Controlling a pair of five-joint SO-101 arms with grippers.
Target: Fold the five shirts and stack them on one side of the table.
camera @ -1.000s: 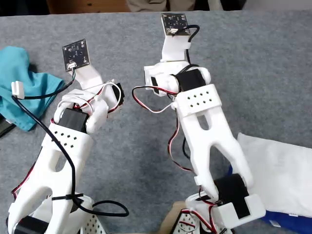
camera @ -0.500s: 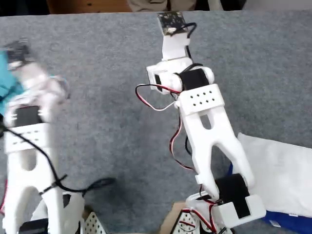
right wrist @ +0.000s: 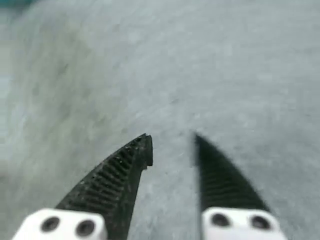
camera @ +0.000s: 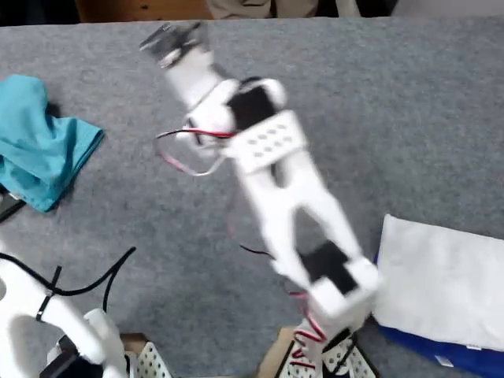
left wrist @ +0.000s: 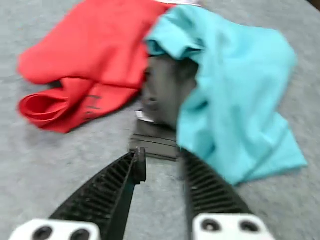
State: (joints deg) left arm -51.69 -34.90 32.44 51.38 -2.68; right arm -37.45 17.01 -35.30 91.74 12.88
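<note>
My left tool [left wrist: 161, 159], jaws apart, hovers just short of the dark shirt [left wrist: 165, 90] heaped between the red shirt [left wrist: 90, 55] and the teal shirt [left wrist: 235, 90]. The dark shirt's pale tag is too blurred to read. My right tool [right wrist: 172, 143], also open, hangs over the grey desk [right wrist: 225, 60]. Within the last second the left arm has pulled back near-left and the right has swung left.

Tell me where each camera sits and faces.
High view: fixed overhead, looking down on the grey table; an arm spans the middle.
Left wrist view: wrist-mounted, facing the teal shirt and red shirt past the open left end effector.
Right wrist view: wrist-mounted, facing the grey table past the open right end effector.
Shared: teal shirt, in high and left wrist views.
</note>
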